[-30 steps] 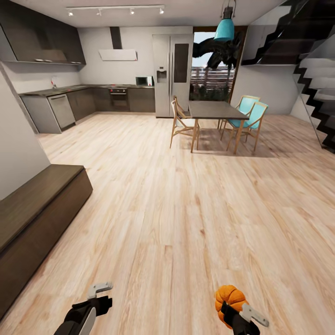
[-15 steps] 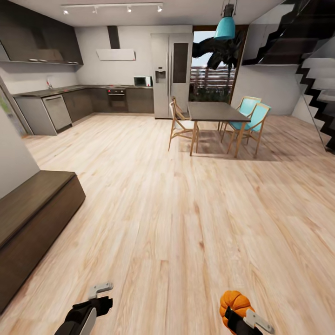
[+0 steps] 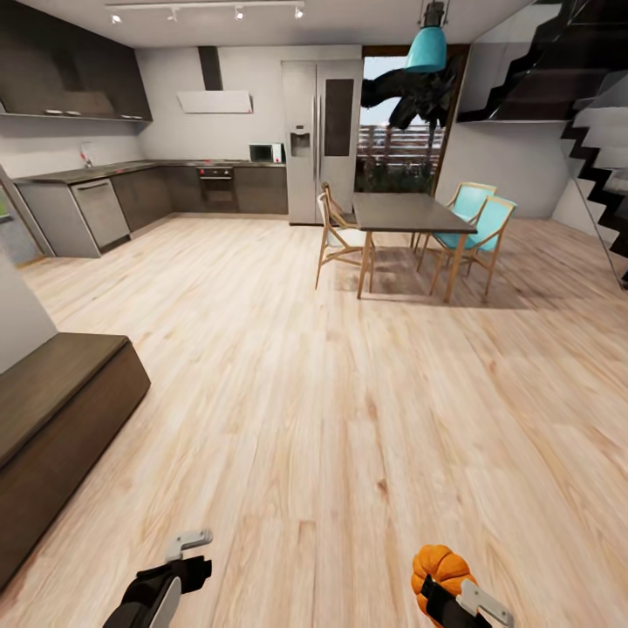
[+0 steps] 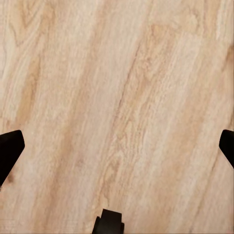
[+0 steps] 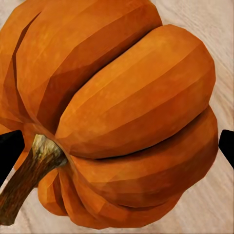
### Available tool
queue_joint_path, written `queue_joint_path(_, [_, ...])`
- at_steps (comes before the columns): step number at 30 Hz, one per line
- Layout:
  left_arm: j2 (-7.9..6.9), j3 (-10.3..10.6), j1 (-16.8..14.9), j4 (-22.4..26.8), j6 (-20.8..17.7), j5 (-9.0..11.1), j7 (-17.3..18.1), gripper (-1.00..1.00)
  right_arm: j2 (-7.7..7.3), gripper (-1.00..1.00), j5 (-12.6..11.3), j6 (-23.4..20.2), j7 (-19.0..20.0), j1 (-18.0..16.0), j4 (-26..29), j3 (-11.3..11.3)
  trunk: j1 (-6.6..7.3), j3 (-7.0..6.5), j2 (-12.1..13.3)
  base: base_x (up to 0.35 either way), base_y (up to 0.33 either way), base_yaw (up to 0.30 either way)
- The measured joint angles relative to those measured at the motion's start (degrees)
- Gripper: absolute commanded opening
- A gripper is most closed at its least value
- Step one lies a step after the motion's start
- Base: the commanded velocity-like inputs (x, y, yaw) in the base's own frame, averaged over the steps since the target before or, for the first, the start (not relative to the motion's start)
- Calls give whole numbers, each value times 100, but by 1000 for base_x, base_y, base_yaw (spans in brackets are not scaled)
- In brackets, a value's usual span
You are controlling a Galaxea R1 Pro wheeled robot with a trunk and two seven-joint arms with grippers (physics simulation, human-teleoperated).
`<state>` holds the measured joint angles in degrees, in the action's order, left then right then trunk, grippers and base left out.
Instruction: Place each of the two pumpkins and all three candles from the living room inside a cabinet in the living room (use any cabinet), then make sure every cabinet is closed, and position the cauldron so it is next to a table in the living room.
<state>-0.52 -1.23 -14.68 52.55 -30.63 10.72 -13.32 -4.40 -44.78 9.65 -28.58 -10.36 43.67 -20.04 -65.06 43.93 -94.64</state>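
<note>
One pumpkin (image 5: 122, 117) sits clamped inside the right gripper (image 3: 449, 589) above floor (image 3: 349, 419).

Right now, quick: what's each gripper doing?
Left gripper: open, holding nothing, above bare wood floor.
Right gripper: shut on the pumpkin.

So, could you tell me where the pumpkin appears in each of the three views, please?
Head view: pumpkin at the bottom right, in the right gripper.
Left wrist view: not in it.
Right wrist view: pumpkin takes up most of the picture, stem at one edge.
Shared landmark: the pale wood floor.
</note>
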Motion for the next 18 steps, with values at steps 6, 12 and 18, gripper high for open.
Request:
queue_joint_path(6, [-1,0,0,1,-4,7,-3,100,-5,-100,6,-8,-7,0,7,0,0,0,0,325,0,0])
queue_joint_path(12, [-1,0,0,1,-5,9,-3,100,-8,-100,6,-13,-9,0,8,7,0,0,0,311,0,-20])
queue_joint_path(18, [-1,0,0,1,-5,9,-3,100,-8,-100,5,-14,-13,0,8,7,0,0,0,309,0,-129])
